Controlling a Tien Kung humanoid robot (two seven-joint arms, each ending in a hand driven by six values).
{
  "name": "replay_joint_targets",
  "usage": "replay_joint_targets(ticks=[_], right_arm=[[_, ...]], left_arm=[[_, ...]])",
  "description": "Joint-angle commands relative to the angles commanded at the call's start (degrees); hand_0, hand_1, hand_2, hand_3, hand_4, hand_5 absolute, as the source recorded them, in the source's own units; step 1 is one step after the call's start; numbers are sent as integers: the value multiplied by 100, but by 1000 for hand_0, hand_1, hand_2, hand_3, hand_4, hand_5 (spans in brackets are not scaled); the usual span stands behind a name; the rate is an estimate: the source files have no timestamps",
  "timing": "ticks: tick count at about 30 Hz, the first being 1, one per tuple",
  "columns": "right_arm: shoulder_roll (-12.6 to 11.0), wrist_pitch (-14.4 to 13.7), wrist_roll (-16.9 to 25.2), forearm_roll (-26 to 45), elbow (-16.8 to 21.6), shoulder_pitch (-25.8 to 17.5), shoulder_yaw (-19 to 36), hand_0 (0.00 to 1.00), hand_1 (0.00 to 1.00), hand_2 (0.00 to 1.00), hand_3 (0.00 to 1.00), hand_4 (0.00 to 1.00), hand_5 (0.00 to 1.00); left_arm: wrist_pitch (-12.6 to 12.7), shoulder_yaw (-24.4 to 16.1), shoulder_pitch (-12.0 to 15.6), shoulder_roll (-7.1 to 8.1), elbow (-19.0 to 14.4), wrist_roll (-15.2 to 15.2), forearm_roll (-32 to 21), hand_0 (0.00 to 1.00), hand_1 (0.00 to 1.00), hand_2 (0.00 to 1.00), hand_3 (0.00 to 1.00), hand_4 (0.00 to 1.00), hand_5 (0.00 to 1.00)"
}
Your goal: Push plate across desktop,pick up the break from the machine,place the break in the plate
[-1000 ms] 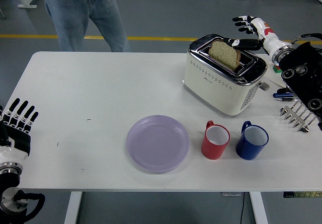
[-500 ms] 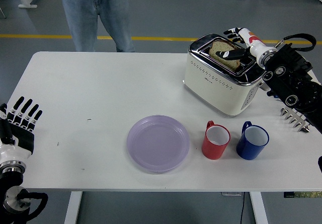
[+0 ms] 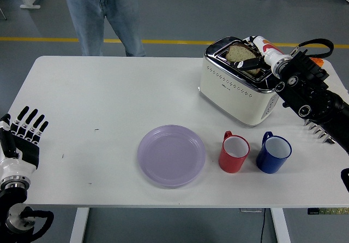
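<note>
A slice of brown bread [image 3: 236,53] stands in the slot of the cream toaster [image 3: 240,87] at the back right of the table. My right hand [image 3: 250,52] reaches in from the right over the toaster's top. Its black thumb [image 3: 248,64] lies against the slice's front face and the other fingers sit behind it, so the hand is closed on the bread. The slice is still down in the slot. A lavender plate [image 3: 172,155] lies near the table's front middle, with nothing on it. My left hand [image 3: 23,130] rests at the left edge, fingers spread.
A red mug [image 3: 234,152] and a blue mug [image 3: 274,154] stand side by side right of the plate, in front of the toaster. Metal prongs [image 3: 320,129] show under my right forearm. A person in jeans [image 3: 103,16] stands beyond the far edge.
My right hand has moved left from beside the toaster onto the bread, and thumb and fingers have closed around the slice. The person has shifted slightly. Plate and mugs are unmoved.
</note>
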Motion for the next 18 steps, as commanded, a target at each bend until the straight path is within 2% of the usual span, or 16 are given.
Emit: replay_joint_targets(ticks=[2, 3, 8, 9, 14, 15, 18], right_arm=[[7, -77, -1, 64, 0, -7, -45, 492, 570, 598, 715, 860, 317], [8, -136, -2, 97, 5, -13, -68, 361, 468, 509, 628, 841, 278], [13, -337, -16, 118, 7, -13, -186, 361, 468, 509, 628, 841, 278], [14, -367, -21, 113, 6, -10, -209, 237, 362, 418, 508, 764, 154], [15, -438, -69, 45, 9, 9, -382, 237, 362, 418, 508, 764, 154], [16, -462, -66, 33, 8, 12, -425, 178, 317, 411, 484, 699, 76], [20, -519, -56, 31, 0, 23, -495, 178, 317, 411, 484, 699, 76]], left_arm=[[-1, 5, 1, 0, 1, -3, 0, 748, 735, 744, 720, 534, 998], [1, 4, 5, 0, 4, -8, -3, 748, 735, 744, 719, 533, 998], [6, 14, 16, 0, 10, -30, -16, 748, 735, 744, 719, 533, 998], [5, 20, 15, 0, 10, -31, -17, 748, 734, 741, 718, 533, 998], [2, 66, -2, 0, 13, -31, -21, 748, 734, 741, 718, 533, 998], [-1, 74, -15, 0, 15, -32, -23, 748, 733, 739, 718, 530, 998], [-1, 74, -34, 0, 18, -33, -25, 748, 733, 739, 718, 530, 998]])
